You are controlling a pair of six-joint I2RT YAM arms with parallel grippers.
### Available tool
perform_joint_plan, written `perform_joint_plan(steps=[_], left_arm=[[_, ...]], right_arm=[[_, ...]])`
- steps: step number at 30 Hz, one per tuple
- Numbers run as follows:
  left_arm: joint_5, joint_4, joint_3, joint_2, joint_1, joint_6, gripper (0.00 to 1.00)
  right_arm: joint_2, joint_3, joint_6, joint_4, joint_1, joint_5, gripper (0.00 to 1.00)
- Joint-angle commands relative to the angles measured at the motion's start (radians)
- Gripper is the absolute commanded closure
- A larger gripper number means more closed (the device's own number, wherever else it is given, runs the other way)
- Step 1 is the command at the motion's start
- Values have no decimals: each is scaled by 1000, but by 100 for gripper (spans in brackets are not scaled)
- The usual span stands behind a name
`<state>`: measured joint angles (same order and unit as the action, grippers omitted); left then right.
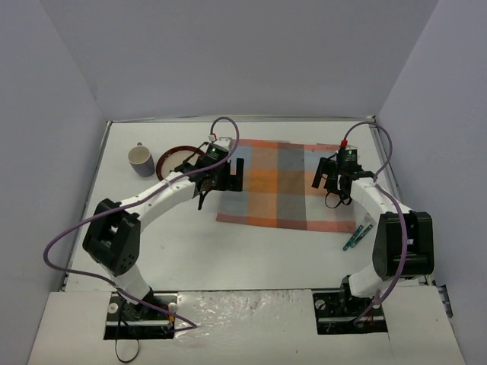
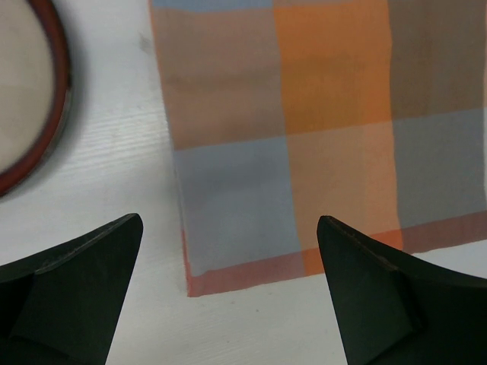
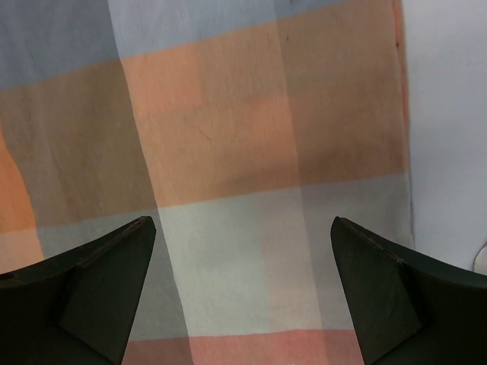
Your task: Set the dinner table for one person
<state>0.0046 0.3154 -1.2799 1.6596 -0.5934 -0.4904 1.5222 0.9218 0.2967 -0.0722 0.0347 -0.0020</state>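
Note:
The white dinner table point(image 1: 183, 243) carries an orange-and-blue plaid mat point(image 1: 281, 186) lying flat at its middle. My left gripper point(image 1: 221, 176) is open and empty above the mat's left edge; in the left wrist view point(image 2: 228, 258) a mat corner point(image 2: 199, 283) lies between its fingers. My right gripper point(image 1: 333, 181) is open and empty above the mat's right side; in the right wrist view point(image 3: 242, 258) the mat point(image 3: 243, 152) fills most of the frame. A red-rimmed plate point(image 1: 176, 160) sits left of the mat, partly hidden by the left arm. A mug point(image 1: 141, 160) stands further left.
Green-handled cutlery point(image 1: 354, 236) lies on the table by the mat's near right corner. The plate's rim point(image 2: 46, 129) shows at the left of the left wrist view. Grey walls close in the table on three sides.

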Motion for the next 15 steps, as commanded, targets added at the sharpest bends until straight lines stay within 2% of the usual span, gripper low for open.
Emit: perform_joint_plan(steps=[1, 15], left_arm=[[-26, -113, -33, 40, -41, -59, 3], [-81, -133, -65, 251, -59, -147, 4]], right_arm=[[9, -12, 65, 69, 20, -13, 4], [209, -6, 101, 163, 19, 37, 2]])
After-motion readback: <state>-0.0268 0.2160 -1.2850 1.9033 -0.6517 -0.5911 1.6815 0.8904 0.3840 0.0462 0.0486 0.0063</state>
